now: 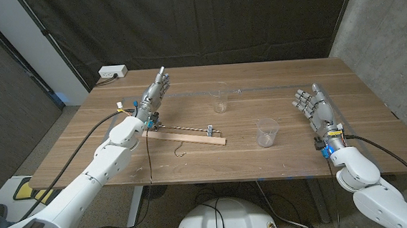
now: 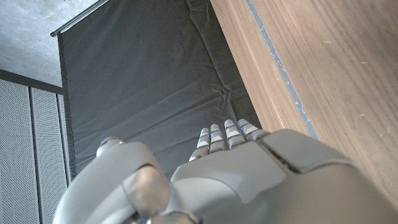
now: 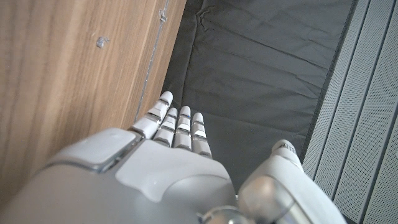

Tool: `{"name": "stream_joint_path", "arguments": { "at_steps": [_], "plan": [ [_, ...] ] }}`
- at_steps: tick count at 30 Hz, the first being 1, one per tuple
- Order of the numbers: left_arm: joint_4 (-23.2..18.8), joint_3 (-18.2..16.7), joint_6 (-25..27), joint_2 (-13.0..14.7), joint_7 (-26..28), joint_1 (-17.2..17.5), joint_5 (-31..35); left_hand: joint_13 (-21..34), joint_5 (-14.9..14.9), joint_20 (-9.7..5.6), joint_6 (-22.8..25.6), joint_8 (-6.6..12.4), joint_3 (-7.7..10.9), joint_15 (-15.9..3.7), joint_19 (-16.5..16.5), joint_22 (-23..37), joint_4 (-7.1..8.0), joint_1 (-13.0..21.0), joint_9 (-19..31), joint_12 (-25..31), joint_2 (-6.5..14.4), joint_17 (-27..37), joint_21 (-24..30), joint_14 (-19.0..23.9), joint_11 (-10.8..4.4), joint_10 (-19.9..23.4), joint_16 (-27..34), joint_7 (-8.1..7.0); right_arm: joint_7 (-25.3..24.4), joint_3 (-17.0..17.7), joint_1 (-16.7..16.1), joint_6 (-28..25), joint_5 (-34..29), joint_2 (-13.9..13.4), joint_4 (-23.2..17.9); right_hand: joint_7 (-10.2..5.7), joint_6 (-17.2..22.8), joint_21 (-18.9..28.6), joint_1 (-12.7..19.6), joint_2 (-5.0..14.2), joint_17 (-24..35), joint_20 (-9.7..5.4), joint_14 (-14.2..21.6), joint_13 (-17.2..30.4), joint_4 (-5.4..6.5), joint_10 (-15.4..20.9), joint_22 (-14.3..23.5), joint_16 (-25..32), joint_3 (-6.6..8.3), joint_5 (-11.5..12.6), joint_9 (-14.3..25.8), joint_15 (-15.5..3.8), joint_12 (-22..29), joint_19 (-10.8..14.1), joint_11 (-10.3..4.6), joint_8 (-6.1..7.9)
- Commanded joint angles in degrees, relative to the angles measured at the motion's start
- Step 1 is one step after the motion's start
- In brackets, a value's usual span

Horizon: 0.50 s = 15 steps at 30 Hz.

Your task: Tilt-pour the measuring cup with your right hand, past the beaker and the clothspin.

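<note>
The robot's right hand waits empty, fingers straight and close together, well apart from the measuring cup standing mid-surface, nearer the robot than the beaker. The left hand holds nothing either. Reaching low from the cup's right side should avoid the clothespin on its wooden hanger.

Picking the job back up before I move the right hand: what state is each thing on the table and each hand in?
measuring cup: upright, looks empty, untouched.
beaker: upright, looks empty, behind the cup.
clothespin: on the wooden hanger.
left hand: open, holding nothing.
right hand: open, holding nothing, apart from the cup.
</note>
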Motion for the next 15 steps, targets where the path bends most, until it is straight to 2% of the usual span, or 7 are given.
{"name": "stream_joint_path", "arguments": {
  "at_steps": [1,15],
  "plan": [
    [-0.38,0.36,0.45,0.07,-0.24,-0.29,0.20,0.22,0.16,0.26,0.40,0.14,-0.05,0.03,0.21,0.18,-0.25,0.83,0.24,-0.08,-0.01,0.15,0.34,0.23,-0.06,0.45,0.05,-0.10,-1.34,1.97,-4.62,-0.23,-1.50,0.13,-3.24,0.03,0.59,-0.11,0.25,-0.53,0.07,-1.11,0.56,0.30,0.00,0.67,0.21,0.30,-0.10,0.30,0.33,-0.22,0.51,0.43,-0.01,0.33],
    [-1.04,0.58,0.43,-0.03,0.21,0.20,0.49,0.24,0.03,0.38,0.52,0.05,0.01,-0.03,0.25,0.20,-0.45,1.45,0.26,-0.13,0.30,0.16,0.34,0.27,0.06,0.63,-0.03,-0.16,-1.61,3.02,-8.55,0.80,-3.47,1.38,-4.98,-0.30,0.93,-0.36,0.48,-0.59,0.06,-1.08,1.05,0.33,-0.17,1.08,0.23,0.26,-0.25,0.46,0.36,-0.53,0.54,0.77,-0.23,0.33]
  ]
}}
